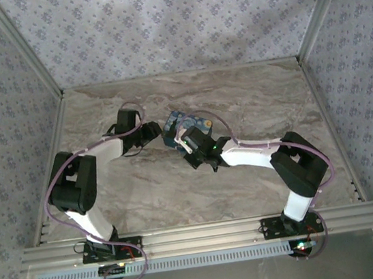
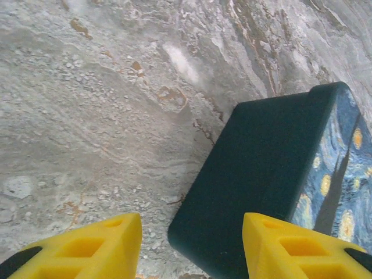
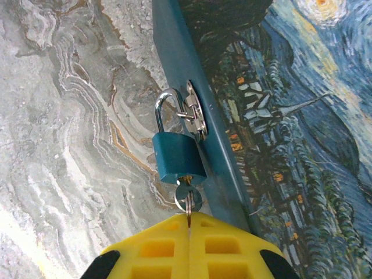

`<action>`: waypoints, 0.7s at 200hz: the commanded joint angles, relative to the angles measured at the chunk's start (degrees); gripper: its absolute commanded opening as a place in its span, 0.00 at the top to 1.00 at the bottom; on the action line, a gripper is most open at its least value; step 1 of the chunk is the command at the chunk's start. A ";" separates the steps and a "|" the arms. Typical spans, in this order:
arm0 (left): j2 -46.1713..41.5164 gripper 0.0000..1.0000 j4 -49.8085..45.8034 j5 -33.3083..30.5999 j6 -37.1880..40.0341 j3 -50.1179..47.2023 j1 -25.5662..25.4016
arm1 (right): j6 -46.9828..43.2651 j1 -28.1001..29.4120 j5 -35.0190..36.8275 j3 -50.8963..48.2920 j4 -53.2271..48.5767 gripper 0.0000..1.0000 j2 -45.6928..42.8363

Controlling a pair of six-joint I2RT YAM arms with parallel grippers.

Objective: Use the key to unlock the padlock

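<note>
Box [image 2: 261, 174] on the bench [image 2: 87, 116] has one corner between the fingers of the released left gripper [image 2: 192, 244]. Rightward, the padlock [image 3: 178, 157] hangs on its hasp [image 3: 195, 113], long axis in line with the right gripper [image 3: 188, 224], which is clenched on the key [image 3: 188, 199] pushed into the padlock's near end.

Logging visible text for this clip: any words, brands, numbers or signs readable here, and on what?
None readable.
The teal padlock body shows no brand or number.
The key head, pinched in the right hand, is too small to tell any stamping.
The box carries only a painted night-sky picture, no lettering.
</note>
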 commanded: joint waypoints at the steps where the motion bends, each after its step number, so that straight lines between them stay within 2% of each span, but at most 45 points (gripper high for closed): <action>1: 0.91 0.51 0.90 -2.54 -0.86 1.63 0.74 | 0.05 -0.34 -0.53 -0.59 1.54 1.00 -1.49; 35: -0.20 0.51 4.04 -3.82 -2.49 0.67 1.27 | 0.59 -0.26 -0.31 -1.50 2.39 1.00 -1.56; 63: 2.02 0.50 0.66 -6.07 -1.58 3.38 1.27 | 1.02 -0.16 -0.30 -2.11 3.18 1.00 -1.65; 100: 7.84 0.53 0.08 -3.06 -1.06 7.53 0.24 | 2.00 -0.24 -0.29 -2.09 5.03 1.00 -1.12; 140: 7.87 0.55 2.39 -0.73 -2.40 5.93 -1.45 | 3.04 0.09 -1.10 0.49 7.16 1.00 1.11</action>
